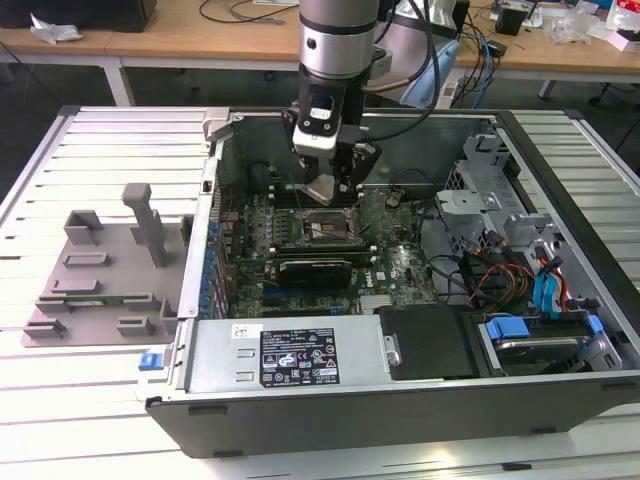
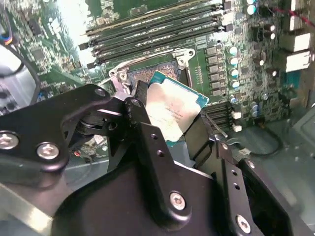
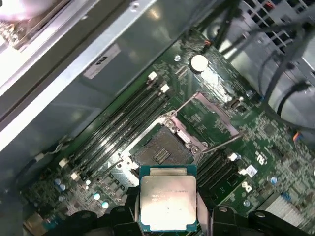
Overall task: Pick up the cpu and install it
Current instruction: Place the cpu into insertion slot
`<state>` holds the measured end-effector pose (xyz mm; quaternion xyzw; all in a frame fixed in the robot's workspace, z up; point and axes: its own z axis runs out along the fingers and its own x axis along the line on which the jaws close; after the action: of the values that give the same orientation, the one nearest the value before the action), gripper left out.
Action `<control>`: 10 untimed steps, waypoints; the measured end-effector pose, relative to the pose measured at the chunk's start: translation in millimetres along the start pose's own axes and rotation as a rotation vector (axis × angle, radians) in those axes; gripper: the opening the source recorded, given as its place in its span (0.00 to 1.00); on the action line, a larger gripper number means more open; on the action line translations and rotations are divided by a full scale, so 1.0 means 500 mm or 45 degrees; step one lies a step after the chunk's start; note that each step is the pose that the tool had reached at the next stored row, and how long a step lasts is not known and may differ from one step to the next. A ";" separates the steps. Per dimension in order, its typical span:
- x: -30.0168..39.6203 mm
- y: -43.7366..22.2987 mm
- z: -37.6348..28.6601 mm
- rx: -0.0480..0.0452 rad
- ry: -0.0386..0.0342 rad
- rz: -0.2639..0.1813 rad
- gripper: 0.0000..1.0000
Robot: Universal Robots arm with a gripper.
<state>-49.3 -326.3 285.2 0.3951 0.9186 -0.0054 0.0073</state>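
Note:
My gripper (image 1: 326,186) hangs inside the open computer case, shut on the cpu (image 1: 321,189), a thin square chip with a silver-grey top. In both wrist views the black fingers (image 2: 141,104) clamp the cpu (image 2: 175,110) by two opposite edges. The chip (image 3: 167,199) is held in the air, a little above and to one side of the open socket (image 3: 162,150) on the green motherboard. The socket's metal frame (image 3: 216,115) is flipped open. In the exterior view the socket (image 1: 326,229) lies just below the gripper.
Memory slots (image 3: 123,123) run alongside the socket. The case walls (image 1: 215,190) surround the board, with cables and drive bays (image 1: 520,270) on the exterior view's right. A grey plastic fixture tray (image 1: 100,270) sits on the slatted table on the exterior view's left.

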 end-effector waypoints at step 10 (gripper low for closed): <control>0.000 0.000 0.003 0.007 0.0017 0.399 0.55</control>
<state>-49.3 -326.3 283.5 0.5335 0.8457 -0.0065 0.0064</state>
